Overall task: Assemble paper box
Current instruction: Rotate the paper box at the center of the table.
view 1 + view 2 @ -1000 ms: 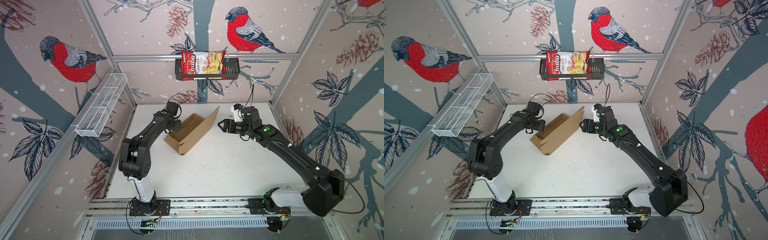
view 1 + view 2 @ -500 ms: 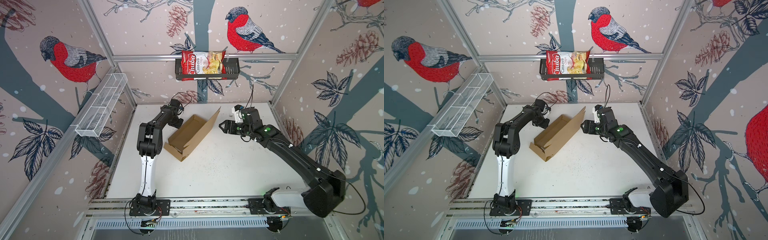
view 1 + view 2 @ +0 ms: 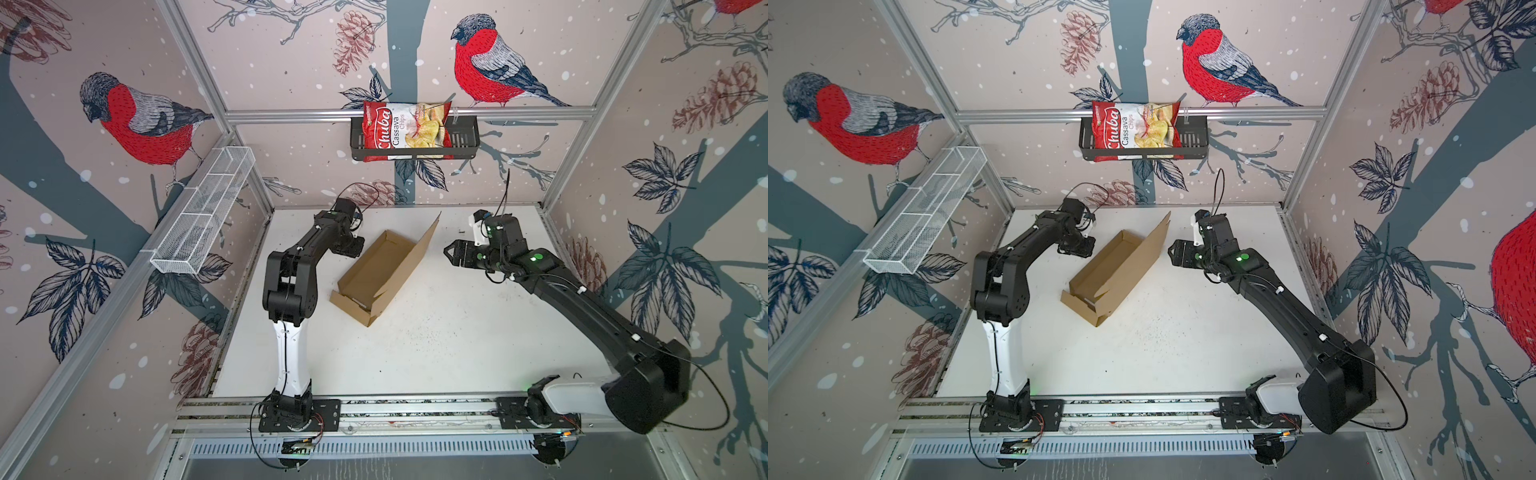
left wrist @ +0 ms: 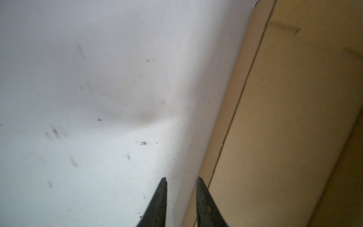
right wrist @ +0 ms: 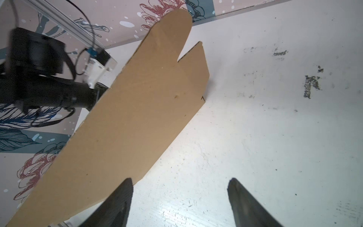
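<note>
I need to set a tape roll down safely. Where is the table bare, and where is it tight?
Widest bare patch: the white table between the paper box and the front rail. A narrower strip lies along the back wall behind the box. Crowded: beside the box, where the left gripper and right gripper flank it.

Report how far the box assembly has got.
Done: the paper box already looks folded into a tray. In hand: the left gripper, jaws narrowly apart, sits at a side wall; a grip isn't clear. The right gripper waits open beside the raised lid. Left: fold the lid down and tuck it.
</note>
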Action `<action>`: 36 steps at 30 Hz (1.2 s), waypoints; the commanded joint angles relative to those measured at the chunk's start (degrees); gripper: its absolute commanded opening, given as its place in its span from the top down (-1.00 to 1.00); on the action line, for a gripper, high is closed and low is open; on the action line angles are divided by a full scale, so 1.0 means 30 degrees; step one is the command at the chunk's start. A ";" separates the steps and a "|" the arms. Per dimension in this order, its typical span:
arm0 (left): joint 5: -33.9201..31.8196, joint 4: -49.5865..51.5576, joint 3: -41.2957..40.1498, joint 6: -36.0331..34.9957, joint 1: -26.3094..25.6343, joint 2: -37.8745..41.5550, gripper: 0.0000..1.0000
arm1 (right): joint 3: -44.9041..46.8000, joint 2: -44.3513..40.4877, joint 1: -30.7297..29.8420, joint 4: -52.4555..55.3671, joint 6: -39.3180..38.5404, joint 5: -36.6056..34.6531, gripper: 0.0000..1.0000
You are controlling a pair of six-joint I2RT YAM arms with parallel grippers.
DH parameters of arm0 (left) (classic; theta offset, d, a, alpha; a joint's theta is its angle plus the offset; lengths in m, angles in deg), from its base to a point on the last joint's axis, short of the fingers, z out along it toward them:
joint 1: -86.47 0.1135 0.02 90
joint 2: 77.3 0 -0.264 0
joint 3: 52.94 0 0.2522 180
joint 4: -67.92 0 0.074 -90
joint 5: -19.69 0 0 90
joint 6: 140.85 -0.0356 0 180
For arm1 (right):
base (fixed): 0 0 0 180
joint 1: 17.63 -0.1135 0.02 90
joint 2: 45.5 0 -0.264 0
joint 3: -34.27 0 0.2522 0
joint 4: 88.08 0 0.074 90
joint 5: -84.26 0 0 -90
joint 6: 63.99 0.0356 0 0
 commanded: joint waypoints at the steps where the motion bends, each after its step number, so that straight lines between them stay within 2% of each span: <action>1: 0.1929 -0.0576 0.0048 -0.0419 0.0020 0.1003 0.22 | 0.0165 -0.0024 0.0225 0.0050 -0.0567 -0.0078 -0.55; 3: 0.3195 -0.0778 -0.0403 -0.1013 -0.0173 0.1090 0.12 | 0.0353 -0.0150 0.0366 -0.0090 -0.0607 0.0070 -0.55; 6: 0.2530 -0.0585 -0.0312 -0.1498 -0.0430 0.0008 0.08 | 0.0624 -0.0358 0.0560 -0.0384 -0.0512 0.0325 -0.57; 11: 0.2468 -0.0147 0.1523 -0.1335 -0.0454 -0.2220 0.11 | 0.0716 -0.0572 0.0597 -0.0498 -0.0566 0.0918 -0.60; 17: 0.1932 -0.0775 0.1871 0.0178 -0.0427 -0.2787 0.50 | 0.1331 -0.0978 0.0437 -0.0718 -0.0603 0.0877 -0.62; 20: 0.1377 -0.1468 0.0800 0.1305 -0.0421 -0.2341 0.74 | 0.1672 -0.1042 0.0423 -0.0856 -0.0566 0.0715 -0.62; 24: 0.0921 -0.2748 -0.1596 0.2792 -0.0413 -0.1098 0.87 | 0.1926 -0.1046 0.0431 -0.1256 -0.0624 0.0706 -0.62; 26: -0.0203 -0.2920 -0.2457 0.4250 -0.0426 -0.0448 0.90 | 0.1956 -0.0953 0.0446 -0.1348 -0.0680 0.0768 -0.62; 29: -0.2137 -0.3104 -0.4150 0.7863 -0.0427 0.1020 0.86 | 0.1978 -0.0858 0.0449 -0.1529 -0.0696 0.0875 -0.62; 36: -0.3536 -0.7248 -1.0840 1.6202 -0.0596 0.6038 0.77 | 0.2420 -0.0873 0.0242 -0.1999 -0.0519 0.1096 -0.62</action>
